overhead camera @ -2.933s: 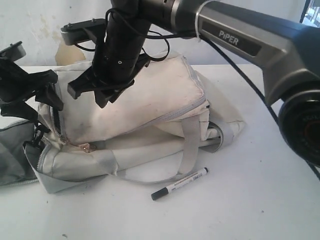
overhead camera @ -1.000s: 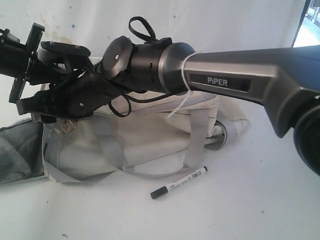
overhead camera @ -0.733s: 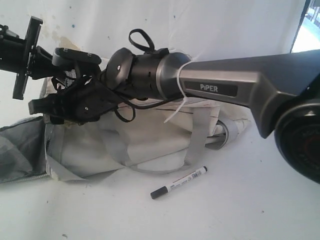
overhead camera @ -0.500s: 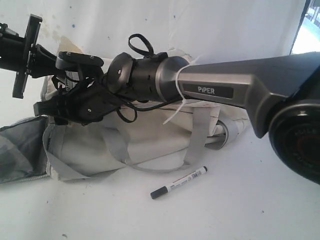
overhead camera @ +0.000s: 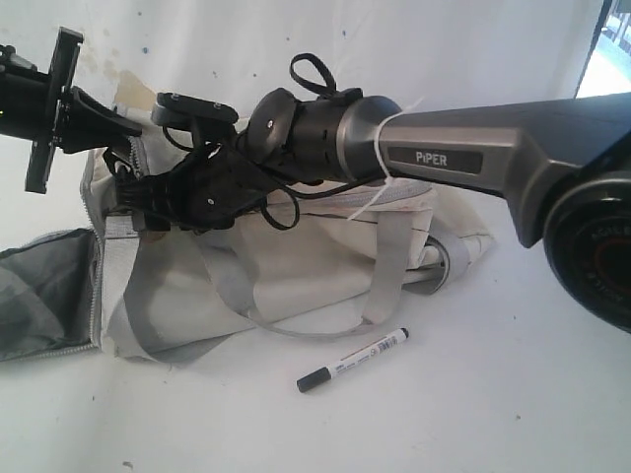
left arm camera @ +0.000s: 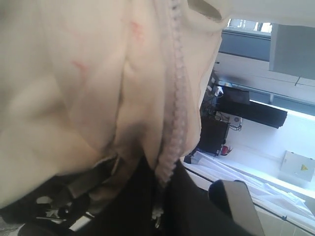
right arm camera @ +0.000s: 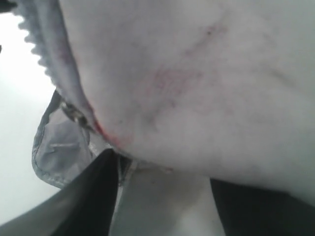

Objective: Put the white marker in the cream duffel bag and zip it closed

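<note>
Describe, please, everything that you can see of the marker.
The marker is a slim pen with a white barrel, small black lettering on it and a black cap. It looks like plastic, and the cap is on. It lies flat and diagonal on the white table, cap end nearer the camera, in front of the bag. It is close to the bag's grey strap but apart from it. Only the table touches it.
</note>
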